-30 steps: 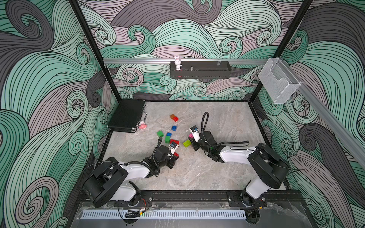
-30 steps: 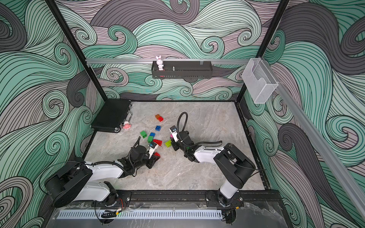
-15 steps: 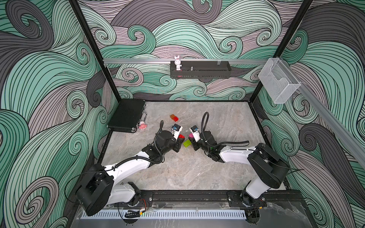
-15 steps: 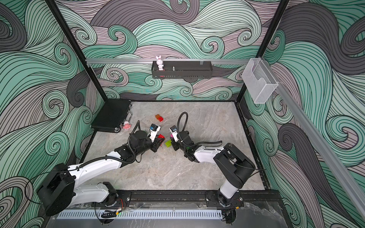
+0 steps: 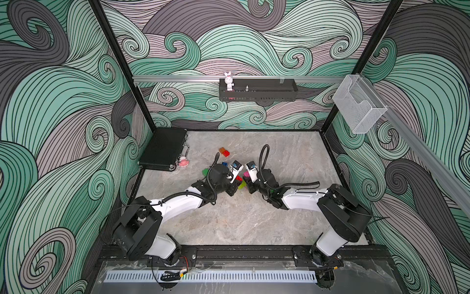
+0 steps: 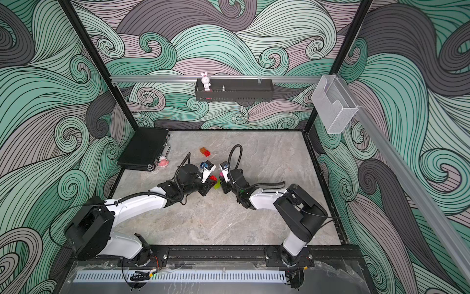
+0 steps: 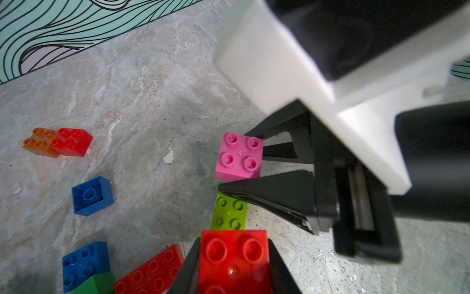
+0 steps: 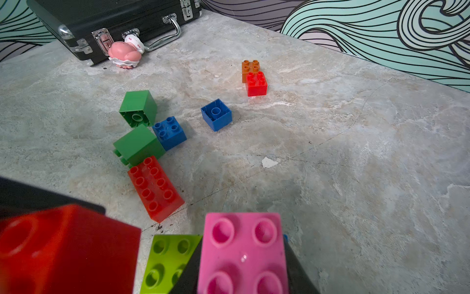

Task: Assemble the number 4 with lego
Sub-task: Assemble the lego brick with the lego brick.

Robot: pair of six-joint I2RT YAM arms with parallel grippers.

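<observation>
My left gripper [image 7: 234,244] is shut on a red brick [image 7: 234,262], which it holds well above the table. Facing it, my right gripper [image 8: 241,252] is shut on a pink brick [image 8: 241,254], studs up. In the left wrist view the pink brick [image 7: 239,157] sits between the right gripper's black fingers [image 7: 267,188]. A lime brick [image 7: 229,213] lies on the table between the two grippers. In a top view the left gripper [image 5: 235,181] and right gripper [image 5: 246,181] nearly meet at the table's middle.
Loose lego lies beyond the grippers: a long red brick [image 8: 155,188], two green bricks [image 8: 138,108], two blue bricks [image 8: 216,114], and an orange and red pair [image 8: 254,76]. A black case [image 5: 162,150] and a pink toy figure [image 5: 183,162] sit at the back left.
The left arm has stretched away from the front and swung right, carrying the red brick up beside the pink one. The right arm has stayed still.
</observation>
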